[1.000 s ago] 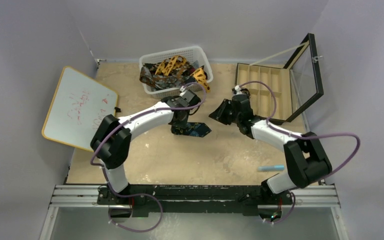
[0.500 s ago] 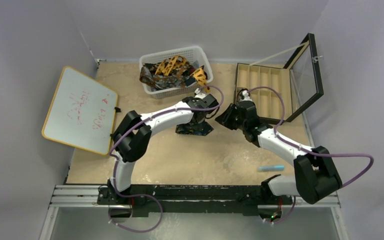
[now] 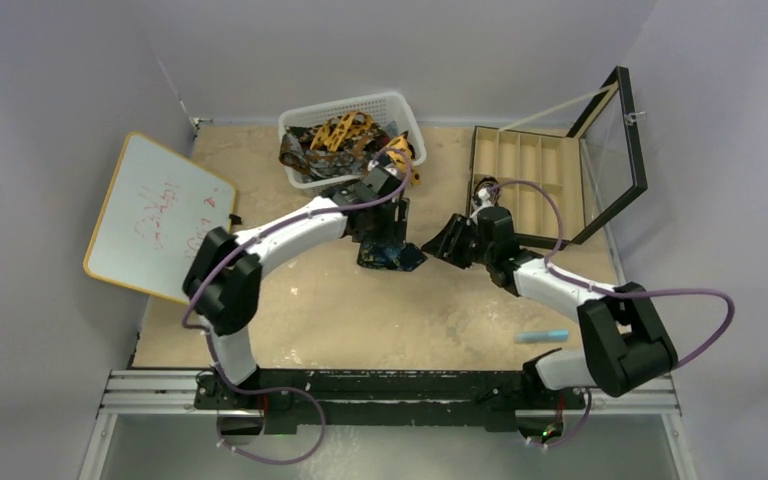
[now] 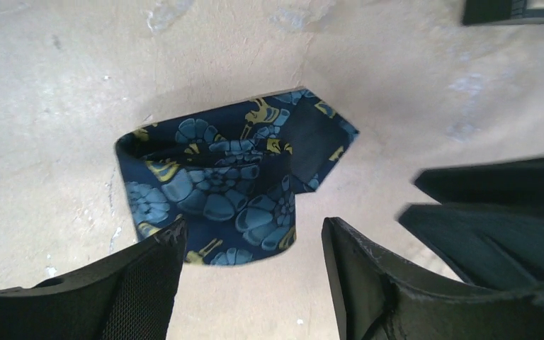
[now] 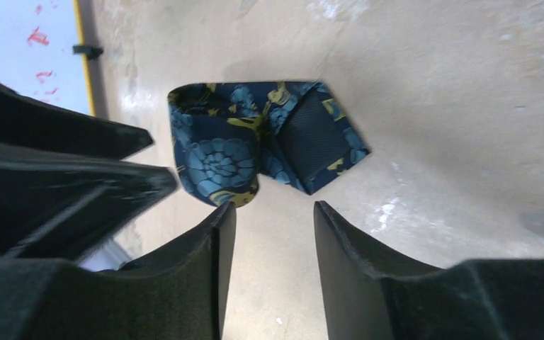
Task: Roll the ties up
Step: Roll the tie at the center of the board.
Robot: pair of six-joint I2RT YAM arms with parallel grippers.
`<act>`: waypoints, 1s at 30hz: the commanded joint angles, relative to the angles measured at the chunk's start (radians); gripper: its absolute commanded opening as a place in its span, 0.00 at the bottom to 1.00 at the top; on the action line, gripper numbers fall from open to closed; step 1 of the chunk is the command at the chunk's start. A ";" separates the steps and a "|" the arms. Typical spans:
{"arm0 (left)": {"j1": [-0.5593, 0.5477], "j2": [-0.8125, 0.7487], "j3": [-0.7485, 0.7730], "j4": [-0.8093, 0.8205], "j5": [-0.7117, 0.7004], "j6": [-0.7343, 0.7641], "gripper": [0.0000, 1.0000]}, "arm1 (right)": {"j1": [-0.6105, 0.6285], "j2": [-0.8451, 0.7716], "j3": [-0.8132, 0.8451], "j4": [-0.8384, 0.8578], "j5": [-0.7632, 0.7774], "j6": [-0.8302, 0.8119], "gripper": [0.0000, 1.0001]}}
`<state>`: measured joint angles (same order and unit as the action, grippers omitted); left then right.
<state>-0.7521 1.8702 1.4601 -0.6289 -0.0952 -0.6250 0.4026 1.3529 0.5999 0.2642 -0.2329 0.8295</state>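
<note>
Top external view gives you the sandy table (image 3: 360, 320) carrying everything. A whiteboard (image 3: 160, 215) with red scribbles overhangs its left edge, tilted. At the far right corner you have a black compartment case (image 3: 525, 185) with its glass lid propped up. A white mesh basket (image 3: 290, 120) sits at the middle of the far edge, holding a tangle of orange-yellow and dark ties (image 3: 340, 135), one orange end drooping over its right rim.

Your left arm reaches across from the near edge, and the left gripper (image 3: 385, 215) hangs just in front of the basket. The right gripper (image 3: 442, 243) points in from the right side, near the case.

Between them, the navy tie (image 3: 392, 256) with the blue and gold flower print lies on the table, just on the near side of the basket. It is gathered into a short, loose, flattened bundle, and its pointed end sticks out on the side toward the case.

From the left wrist you see the left gripper (image 4: 253, 230) spread wide with nothing between its fingers, above the navy tie (image 4: 234, 184). From the right wrist, the right gripper (image 5: 273, 210) stands parted more narrowly, also empty, with the navy tie (image 5: 255, 142) just beyond its tips.

A small light blue stick (image 3: 542, 336) lies near the right edge, well apart from the rest.
</note>
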 commanded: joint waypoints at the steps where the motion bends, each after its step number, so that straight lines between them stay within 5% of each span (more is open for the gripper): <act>1: 0.041 -0.214 -0.074 0.134 0.113 0.001 0.68 | -0.003 0.068 0.035 0.121 -0.183 -0.034 0.50; 13: 0.289 -0.489 -0.421 0.262 0.332 0.014 0.72 | 0.031 0.254 0.157 0.211 -0.291 -0.056 0.66; 19: 0.411 -0.506 -0.537 0.374 0.504 0.025 0.72 | 0.053 0.338 0.195 0.208 -0.282 -0.058 0.53; 30: 0.451 -0.396 -0.597 0.526 0.672 0.044 0.72 | 0.053 0.400 0.220 0.140 -0.269 -0.112 0.35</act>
<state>-0.3130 1.4376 0.8909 -0.2050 0.4858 -0.6071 0.4534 1.7367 0.7799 0.4316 -0.4950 0.7567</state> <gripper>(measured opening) 0.722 0.377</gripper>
